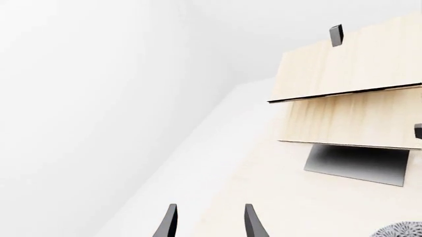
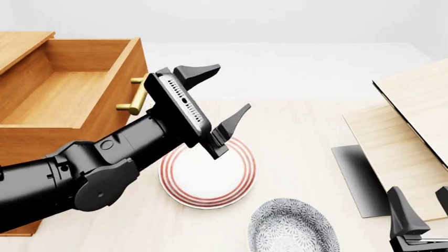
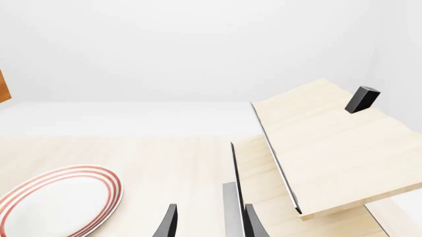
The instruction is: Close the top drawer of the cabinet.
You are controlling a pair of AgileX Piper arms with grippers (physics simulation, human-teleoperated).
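The orange-brown cabinet (image 2: 18, 44) stands at the far left in the front view. Its top drawer (image 2: 63, 94) is pulled out towards the right, showing its bare inside. The brass bar handle (image 2: 135, 96) sits on the drawer's front panel. My left gripper (image 2: 230, 87) is open and empty, raised just right of the handle and not touching it, with its fingers pointing away from the drawer. In the left wrist view my left gripper (image 1: 211, 224) faces the pale furniture, and the drawer is out of view. My right gripper (image 2: 418, 191) is open and empty, low at the front right; it also shows open in the right wrist view (image 3: 211, 224).
A red-ringed white plate (image 2: 224, 178) lies under the left arm and shows in the right wrist view (image 3: 59, 202). A grey patterned plate (image 2: 294, 228) lies near the front edge. Pale slanted light-wood furniture (image 2: 413, 121) with a black edge stands at the right.
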